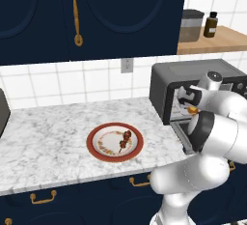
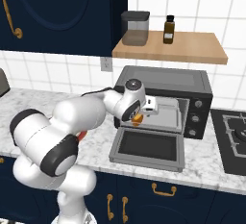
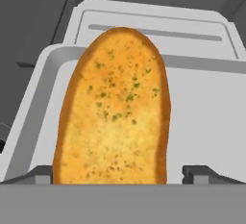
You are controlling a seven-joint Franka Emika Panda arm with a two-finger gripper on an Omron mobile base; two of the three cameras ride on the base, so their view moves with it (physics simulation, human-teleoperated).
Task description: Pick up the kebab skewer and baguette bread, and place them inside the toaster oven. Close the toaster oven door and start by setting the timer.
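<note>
A rendered home kitchen: navy cabinets [image 1: 91, 16] with brass handles [image 1: 75, 14] above and below a marble tabletop [image 1: 43, 137], white tiled wall [image 1: 58, 81] with an outlet [image 1: 127, 65], a toaster oven [image 2: 166, 98], a gas hob [image 2: 233, 136], and a wooden shelf [image 2: 192, 47] holding a canister [image 2: 135, 27] and bottle [image 2: 168, 29].

The toaster oven [image 2: 166, 91] stands at the counter's [image 1: 48, 132] back edge, its door [image 2: 149, 147] lying open toward the front edge. The baguette bread [image 3: 113, 112] is held in the gripper at its open front. Left of it, the plate [image 1: 115, 142] carries the kebab skewer [image 1: 125, 140].
</note>
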